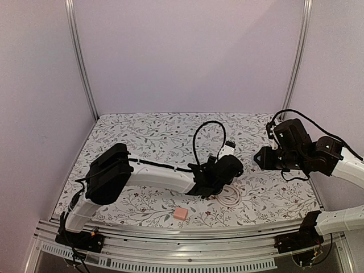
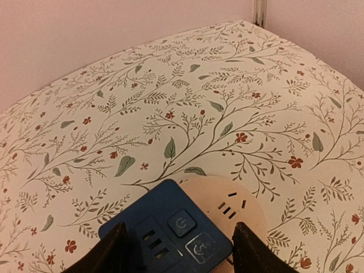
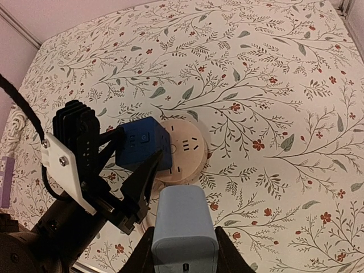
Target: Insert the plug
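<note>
Right wrist view: the right gripper [image 3: 183,250] is clenched on the plug [image 3: 183,224], a pale blue block held above the cloth [image 3: 273,85], well short of the round socket [image 3: 187,149]. It looks like light, rigid, smooth-sided plastic, so squeeze the flat flanks squarely or it may twist on contact. Meanwhile the left gripper [image 3: 138,152] straddles the blue cube [image 3: 142,139] on the socket; whether it's clamping, can't tell.
</note>
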Tool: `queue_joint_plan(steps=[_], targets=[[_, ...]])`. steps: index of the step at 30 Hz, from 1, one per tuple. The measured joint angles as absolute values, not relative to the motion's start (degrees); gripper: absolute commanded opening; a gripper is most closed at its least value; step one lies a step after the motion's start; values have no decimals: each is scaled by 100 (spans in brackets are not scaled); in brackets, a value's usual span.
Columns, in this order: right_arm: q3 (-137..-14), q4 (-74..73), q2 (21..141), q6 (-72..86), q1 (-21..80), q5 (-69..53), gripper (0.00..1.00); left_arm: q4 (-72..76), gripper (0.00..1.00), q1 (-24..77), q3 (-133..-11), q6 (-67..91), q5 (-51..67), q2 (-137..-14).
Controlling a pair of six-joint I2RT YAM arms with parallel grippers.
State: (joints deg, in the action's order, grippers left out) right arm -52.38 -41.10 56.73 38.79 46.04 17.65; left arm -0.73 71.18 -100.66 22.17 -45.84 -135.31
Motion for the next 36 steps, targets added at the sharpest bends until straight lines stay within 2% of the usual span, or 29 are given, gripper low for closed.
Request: queue_joint_plan(steps=[2, 8, 21, 22, 32, 36], targets=[[-5238, -4110, 5673, 3879, 4604, 1765, 0, -40, 52, 7120, -10053, 2235, -4606, -13531], [-5238, -4112, 5677, 3879, 4604, 1712, 0, 423, 48, 7124, -9668, 2193, -4628, -13399], [-5238, -4060, 5957, 3874, 4604, 1413, 0, 725, 47, 7126, -7948, 1431, -4305, -12287], [-5240, -4042, 5975, 3872, 4604, 1396, 0, 725, 49, 7126, -7905, 1354, -4309, -12254], [-5290, -3942, 6167, 3798, 4589, 1162, 0, 838, 91, 7129, -7736, 934, -3876, -12130], [-5537, -3883, 6469, 3492, 4259, 729, 0, 956, 95, 7081, -7194, 495, -3363, -11625]])
